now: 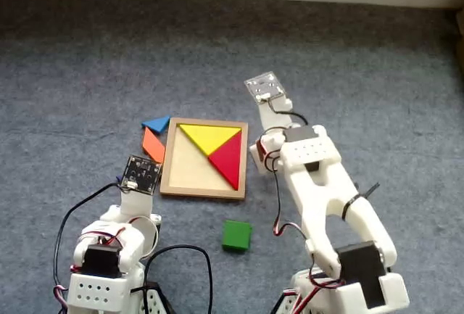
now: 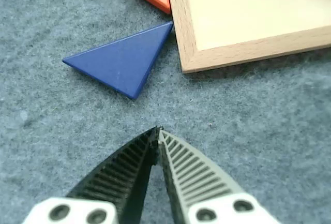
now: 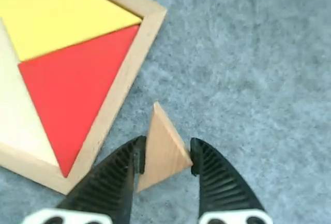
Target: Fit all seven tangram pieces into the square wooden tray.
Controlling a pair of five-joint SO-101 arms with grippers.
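2 white arms [image 1: 326, 191] — black servos [image 1: 361, 262] | black, red cables [image 1: 278, 209] | ribbed dark fingers [image 3: 111, 180]

The left arm [image 1: 116, 245] sat folded low in the lower left of the high view, its wrist tipped up toward the middle of the frame. Its hand [image 2: 156, 130] pointed downward, the two ribbed fingers [image 2: 189, 175] pressed together at the tips with nothing between them. The right arm [image 1: 326, 191] stretched from the lower right toward the centre. Its hand [image 3: 165, 154] was clamped on a wooden triangle [image 3: 161, 136], one dark finger against each side.
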